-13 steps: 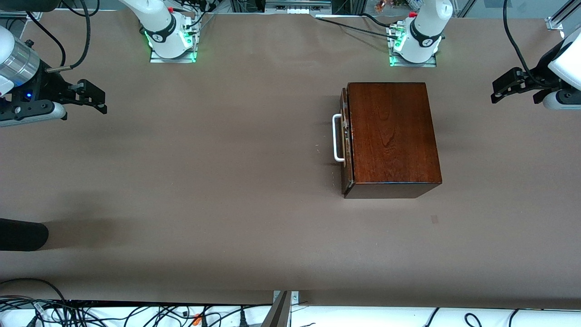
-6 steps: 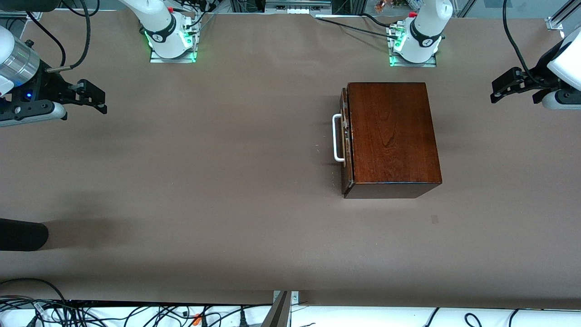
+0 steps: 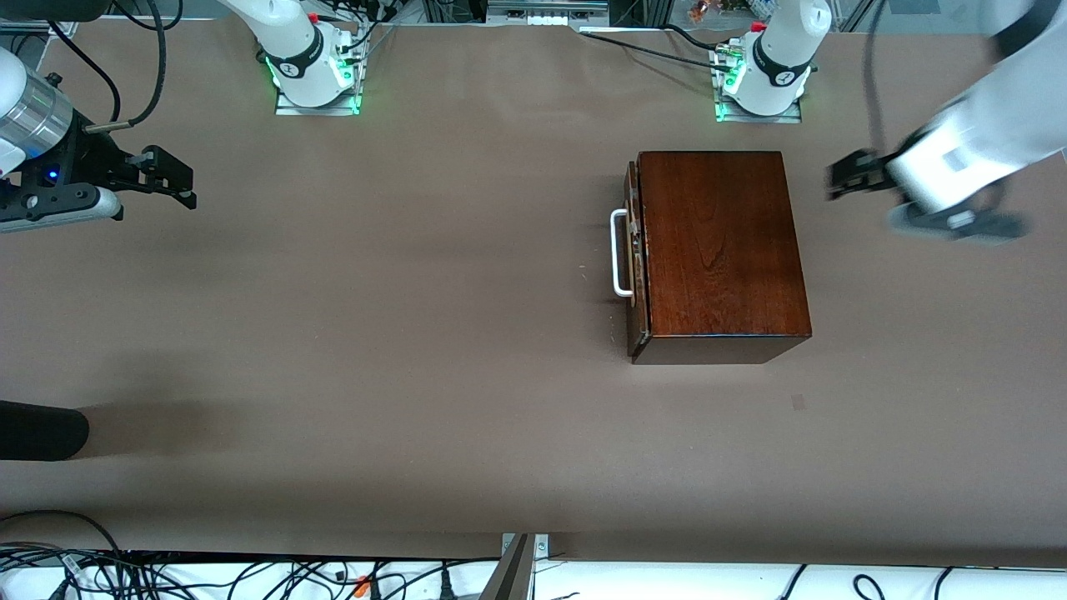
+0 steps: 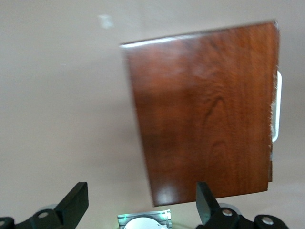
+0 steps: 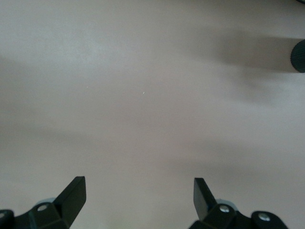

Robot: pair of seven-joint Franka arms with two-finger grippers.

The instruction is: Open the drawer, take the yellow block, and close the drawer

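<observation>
Front view: wooden box (image 3: 722, 254) on the brown table (image 3: 375, 333), toward the left arm's end. Drawer (image 3: 633, 258) pushed in, front panel facing the right arm's end, white handle (image 3: 618, 253) on it. Nothing of the drawer's inside visible; yellow block not seen in any view, whereabouts cannot be told.

Left gripper (image 3: 842, 179) up in the air over bare table just beside the box, at the end away from the handle; blurred in this view. Left wrist view: left gripper (image 4: 140, 202) with fingers (image 4: 76, 200) spread wide, nothing between them, box top (image 4: 205, 114) and handle (image 4: 277, 107) below and ahead, apart from the fingertips.

Right gripper (image 3: 171, 177) waiting over the table edge at the right arm's end, well apart from the box. Right wrist view: right gripper (image 5: 138, 198) fully spread, empty, only bare table (image 5: 143, 95) beneath.
</observation>
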